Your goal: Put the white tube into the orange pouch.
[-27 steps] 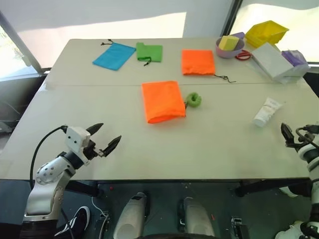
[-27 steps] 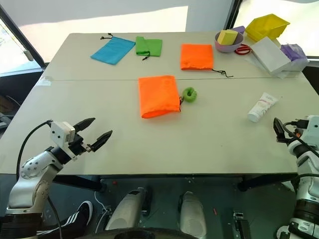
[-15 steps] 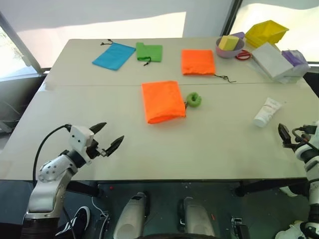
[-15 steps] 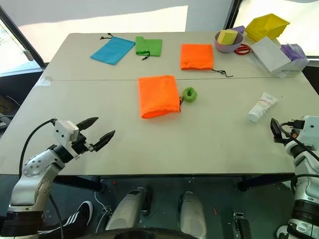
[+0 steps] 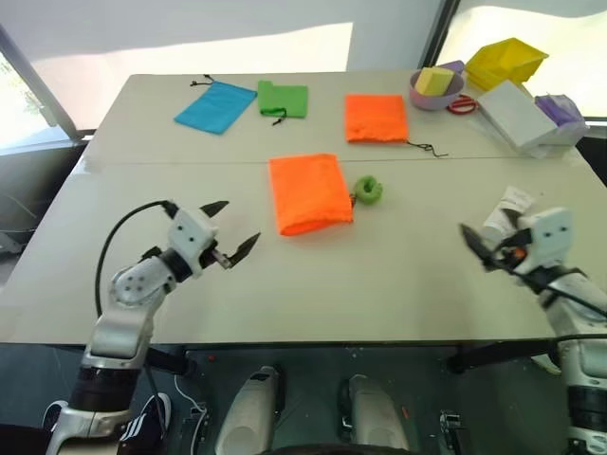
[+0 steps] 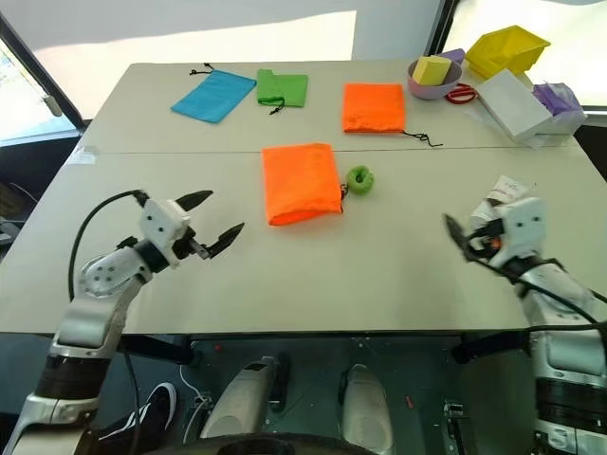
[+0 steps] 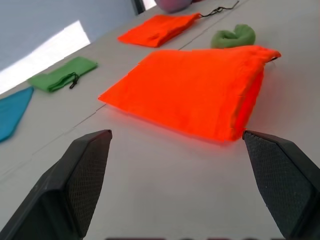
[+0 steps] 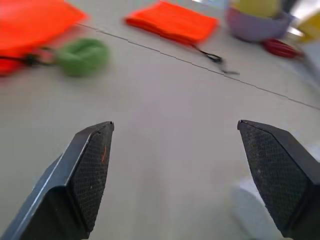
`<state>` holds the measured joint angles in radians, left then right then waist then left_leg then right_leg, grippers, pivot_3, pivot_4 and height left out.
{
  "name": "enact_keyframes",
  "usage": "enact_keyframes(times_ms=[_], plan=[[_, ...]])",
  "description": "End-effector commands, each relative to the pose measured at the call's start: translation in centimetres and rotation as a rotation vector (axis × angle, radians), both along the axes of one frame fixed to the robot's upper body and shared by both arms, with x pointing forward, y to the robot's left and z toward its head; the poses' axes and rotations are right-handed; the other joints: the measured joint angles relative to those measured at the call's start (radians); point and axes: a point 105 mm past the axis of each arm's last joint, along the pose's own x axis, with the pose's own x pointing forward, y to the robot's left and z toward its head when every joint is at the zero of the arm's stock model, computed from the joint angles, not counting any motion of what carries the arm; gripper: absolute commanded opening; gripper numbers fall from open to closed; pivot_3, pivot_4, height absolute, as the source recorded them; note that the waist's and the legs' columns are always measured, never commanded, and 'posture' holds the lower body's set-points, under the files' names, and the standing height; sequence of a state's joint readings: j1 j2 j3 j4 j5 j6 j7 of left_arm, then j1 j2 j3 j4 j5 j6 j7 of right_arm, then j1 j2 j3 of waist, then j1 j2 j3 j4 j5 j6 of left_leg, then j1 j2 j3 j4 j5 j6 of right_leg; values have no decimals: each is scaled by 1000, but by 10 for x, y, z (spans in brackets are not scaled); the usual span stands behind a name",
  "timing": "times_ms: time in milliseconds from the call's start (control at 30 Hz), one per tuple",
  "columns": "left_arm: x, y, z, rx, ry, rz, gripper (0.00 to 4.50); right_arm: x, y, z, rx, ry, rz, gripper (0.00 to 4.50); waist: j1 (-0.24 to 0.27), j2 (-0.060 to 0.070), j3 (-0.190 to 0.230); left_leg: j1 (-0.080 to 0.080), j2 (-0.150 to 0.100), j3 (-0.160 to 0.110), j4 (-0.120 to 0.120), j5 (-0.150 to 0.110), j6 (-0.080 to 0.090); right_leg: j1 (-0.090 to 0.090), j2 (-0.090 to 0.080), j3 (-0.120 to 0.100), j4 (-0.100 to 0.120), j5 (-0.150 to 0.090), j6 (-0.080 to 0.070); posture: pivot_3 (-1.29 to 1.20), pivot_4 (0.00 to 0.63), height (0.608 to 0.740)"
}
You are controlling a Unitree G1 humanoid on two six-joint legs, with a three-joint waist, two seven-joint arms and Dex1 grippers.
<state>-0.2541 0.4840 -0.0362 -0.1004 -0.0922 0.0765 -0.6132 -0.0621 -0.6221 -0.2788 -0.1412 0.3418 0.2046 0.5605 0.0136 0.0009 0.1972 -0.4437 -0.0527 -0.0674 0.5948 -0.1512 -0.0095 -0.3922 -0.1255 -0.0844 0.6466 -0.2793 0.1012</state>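
The orange pouch (image 5: 310, 193) lies flat at the table's middle, with its lime-green ring (image 5: 368, 190) beside its right edge. Near the right edge lies the white tube (image 6: 505, 188), partly covered by my right gripper; a white blur of it (image 8: 252, 202) sits by the right finger in the right wrist view. My right gripper (image 6: 463, 232) is open over the table just in front and to the left of the tube, holding nothing. Also open and empty, my left gripper (image 5: 237, 223) points at the pouch (image 7: 195, 92) from its near left.
A smaller orange pouch (image 5: 377, 118), a green pouch (image 5: 284, 99) and a blue pouch (image 5: 216, 105) lie along the far side. At the far right stand a purple bowl (image 5: 436, 90), red scissors (image 5: 463, 104), a white box (image 5: 517, 116) and a yellow bin (image 5: 506, 61).
Both arms have swung in over the table. The left gripper moved up and right toward the orange pouch. The right gripper came in from the right edge and now covers part of the tube.
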Motion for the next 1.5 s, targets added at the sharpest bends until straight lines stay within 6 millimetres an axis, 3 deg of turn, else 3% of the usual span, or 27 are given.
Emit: enact_keyframes(times_ms=[33,100,233,433,767,867,1100,1200,1500], plan=[[9,-19,4,58,-47,-9,4500,1,38,28,-65,-107,143,4136,0,0,0,0,0,0,0,0,0,0,0,0,0,0,1,0,150,740],[10,-32,0,86,-58,-32,4500,1,57,26,-196,-133,215,4136,1,-1,0,-1,0,0,0,0,0,0,0,0,-1,1,2,0,150,740],[12,-43,-7,123,-70,-23,4500,6,65,30,-97,-144,209,4136,2,-2,1,-1,0,0,0,0,0,0,0,0,-1,1,1,0,150,740],[29,-47,-3,165,-137,80,4500,4,78,18,-138,-141,243,4136,4,-2,1,-1,-1,-1,0,0,0,0,1,0,0,1,2,0,150,740],[38,-54,-8,168,-148,113,4500,-1,106,7,-216,-145,337,4136,1,-2,1,0,0,-1,1,0,0,0,2,0,0,4,4,0,150,740],[41,-58,-8,164,-143,114,3624,0,109,7,-214,-149,344,4200,2,-2,1,0,0,-1,1,0,0,0,2,0,0,4,5,0,150,740],[37,-64,-15,152,-112,82,25,6,112,4,-266,-155,347,4200,0,-2,1,0,-1,-1,2,0,0,0,1,1,0,4,5,0,150,740],[36,-63,-17,148,-100,80,25,13,117,-2,-327,-152,347,4200,-1,-2,1,0,0,-1,2,0,0,0,2,1,1,5,5,0,150,740],[27,-69,-8,92,-109,19,25,34,159,0,-335,-204,365,4200,0,-2,1,0,0,-1,2,0,0,0,3,1,1,5,4,0,150,740]])
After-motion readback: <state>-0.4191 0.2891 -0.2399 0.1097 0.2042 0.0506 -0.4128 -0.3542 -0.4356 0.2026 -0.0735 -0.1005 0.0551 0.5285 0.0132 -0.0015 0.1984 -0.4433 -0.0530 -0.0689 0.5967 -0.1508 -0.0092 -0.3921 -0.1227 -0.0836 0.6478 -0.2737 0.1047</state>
